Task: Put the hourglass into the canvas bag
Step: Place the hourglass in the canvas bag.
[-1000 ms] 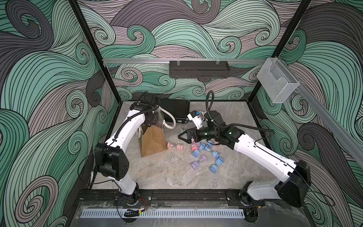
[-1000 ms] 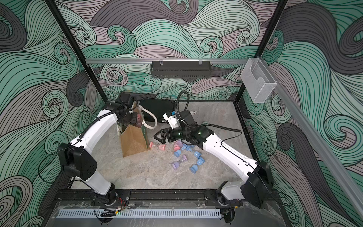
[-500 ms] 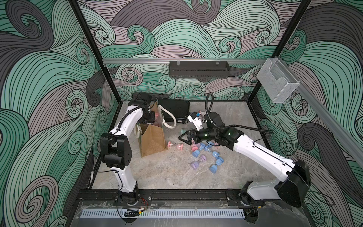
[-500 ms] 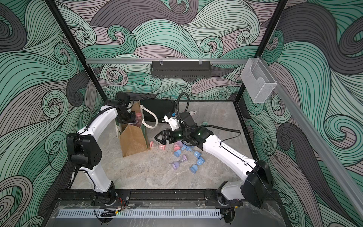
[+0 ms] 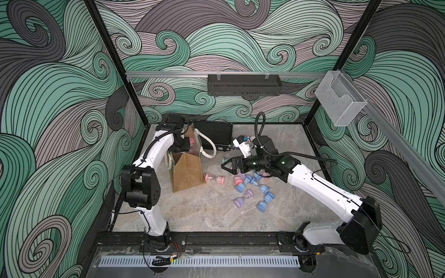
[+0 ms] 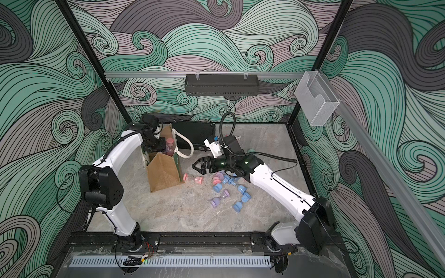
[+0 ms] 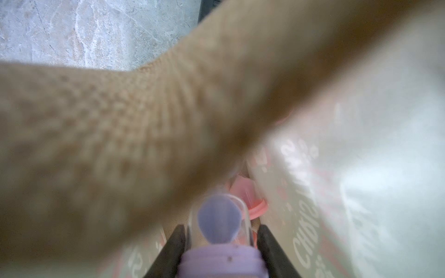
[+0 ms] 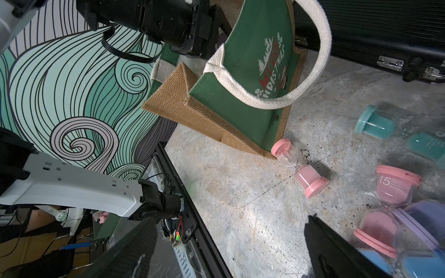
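Note:
The canvas bag (image 5: 187,173) (image 6: 163,173) (image 8: 240,72) stands at the left of the table, tan burlap with green sides and cream handles. My left gripper (image 5: 184,147) (image 6: 160,144) (image 7: 221,227) is at its open mouth, opening around a purple hourglass (image 7: 218,219). Blurred burlap (image 7: 120,144) fills most of the left wrist view. A pink hourglass (image 7: 250,199) (image 5: 192,142) lies inside the bag. Another pink hourglass (image 5: 215,178) (image 6: 193,178) (image 8: 299,168) lies on the table at the bag's foot. My right gripper (image 5: 227,166) (image 6: 197,166) (image 8: 228,245) hovers open and empty just right of it.
Several blue, purple and pink hourglasses (image 5: 250,190) (image 6: 228,190) lie scattered under and beside my right arm. A teal one (image 8: 375,125) lies further back. A flat black case (image 5: 213,134) (image 6: 193,133) lies behind the bag. The cage's walls close in the left and back.
My left arm's elbow has risen and swung in toward the bag, while its gripper stays at the bag's mouth with the purple hourglass. The right arm has hardly moved.

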